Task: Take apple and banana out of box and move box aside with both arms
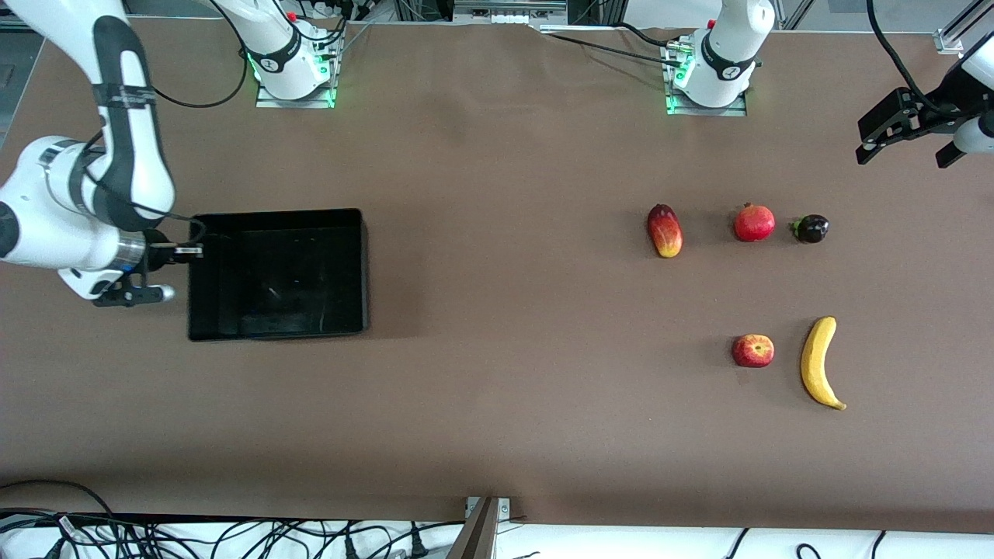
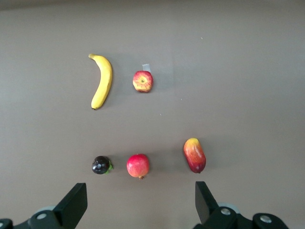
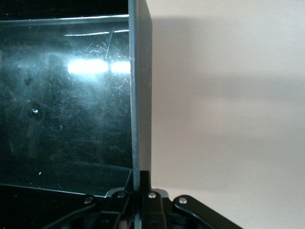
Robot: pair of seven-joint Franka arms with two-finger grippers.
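At the right arm's end of the table, my right claw pinches the wall of the black box, which sits flat on the brown table. My left claw hangs spread wide over the left arm's end, holding nothing. Below it lie the apple and banana (just beside each other), with the mango, pomegranate and a dark fruit closer under its fingers.

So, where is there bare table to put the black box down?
The widest bare patch lies between the black box and the mango. More lies nearer the camera than the apple and banana. It is crowded among the mango, pomegranate, dark fruit, apple and banana.
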